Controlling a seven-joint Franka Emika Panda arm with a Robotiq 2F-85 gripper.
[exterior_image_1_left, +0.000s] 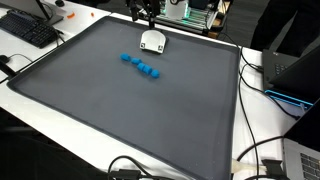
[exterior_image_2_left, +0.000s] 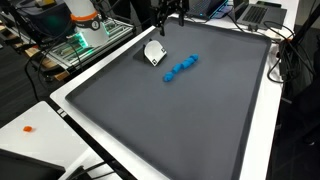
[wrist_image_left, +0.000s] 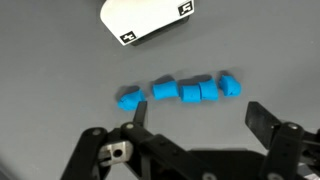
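Blocks (wrist_image_left: 180, 90) lie in a blue row, white object (wrist_image_left: 145, 18) just beside them, gripper (wrist_image_left: 197, 108) hovering above them, jaws spread wide and empty, seemingly squared to the row.

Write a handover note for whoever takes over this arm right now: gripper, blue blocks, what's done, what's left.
Gripper: open, empty, hovering above the row, touching nothing.
Things: five small blue blocks lie in a row on the dark grey mat, one end block slightly apart. The white object with black square markers lies beside the row, not touching it.
Done: arm is over the row.
Left: no block gripped or lifted.
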